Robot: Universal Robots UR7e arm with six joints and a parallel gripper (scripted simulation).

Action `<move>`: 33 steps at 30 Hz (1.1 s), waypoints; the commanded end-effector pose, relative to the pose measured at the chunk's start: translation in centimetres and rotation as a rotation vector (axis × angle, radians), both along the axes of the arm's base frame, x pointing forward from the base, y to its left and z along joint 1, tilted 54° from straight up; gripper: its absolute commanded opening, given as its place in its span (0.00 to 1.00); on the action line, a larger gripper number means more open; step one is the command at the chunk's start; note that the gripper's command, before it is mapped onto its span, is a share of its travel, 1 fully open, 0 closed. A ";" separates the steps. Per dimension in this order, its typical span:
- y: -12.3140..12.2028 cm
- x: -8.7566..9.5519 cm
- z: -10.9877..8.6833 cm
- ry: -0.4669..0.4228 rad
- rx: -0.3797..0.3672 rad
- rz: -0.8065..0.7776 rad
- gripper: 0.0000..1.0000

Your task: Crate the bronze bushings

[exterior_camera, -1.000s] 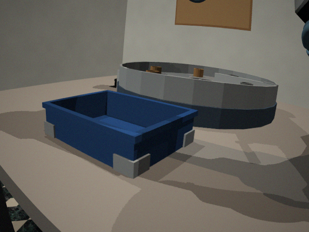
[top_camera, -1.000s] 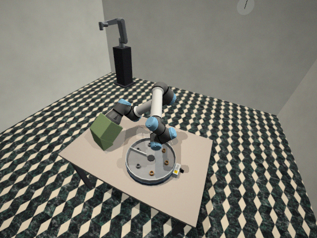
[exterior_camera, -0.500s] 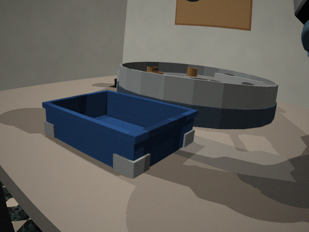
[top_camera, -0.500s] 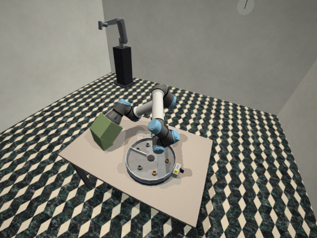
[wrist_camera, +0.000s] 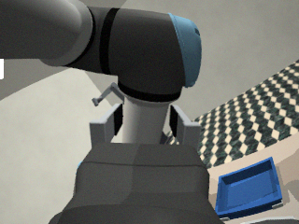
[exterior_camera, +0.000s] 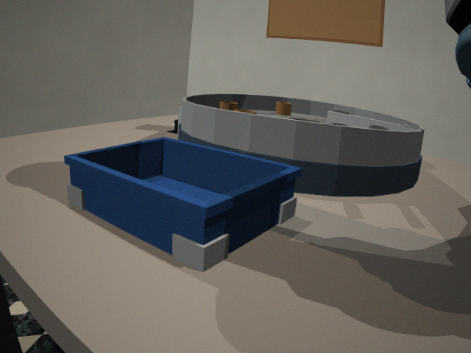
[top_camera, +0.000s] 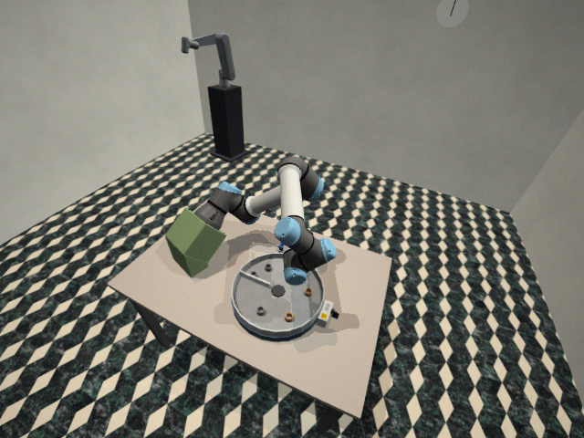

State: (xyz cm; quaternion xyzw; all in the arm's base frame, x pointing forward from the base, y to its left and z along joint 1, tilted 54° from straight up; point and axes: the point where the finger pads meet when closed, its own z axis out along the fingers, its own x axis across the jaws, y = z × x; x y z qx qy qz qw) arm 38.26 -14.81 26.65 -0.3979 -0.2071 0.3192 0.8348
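Three bronze bushings point(top_camera: 308, 291) stand on the grey turning table point(top_camera: 245, 313) with the steel bushings point(top_camera: 259, 311); the blue crate point(exterior_camera: 182, 212) holds nothing. One yellow label point(top_camera: 325, 314) on its side box is unreadable. Gripper point(wrist_camera: 146, 126) is spread wide, holding nothing.

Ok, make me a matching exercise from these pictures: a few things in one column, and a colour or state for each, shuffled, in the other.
Things:
1. crate
2. bushing beside the arm on the turning table
3. gripper
4. bushing near the table's front left rim

Colour or state:
A. steel grey
B. open, holding nothing
C. blue, nothing visible inside
D. bronze

Pairs: 1-C, 2-D, 3-B, 4-A
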 end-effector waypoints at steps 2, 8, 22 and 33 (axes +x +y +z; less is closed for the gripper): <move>-0.2 -0.1 0.1 -0.034 -0.134 -0.099 1.00; -0.2 -0.1 0.1 -0.034 -0.134 -0.099 1.00; -0.3 0.0 0.2 -0.080 -0.322 -0.237 1.00; -0.3 0.0 0.2 -0.117 -0.472 -0.348 1.00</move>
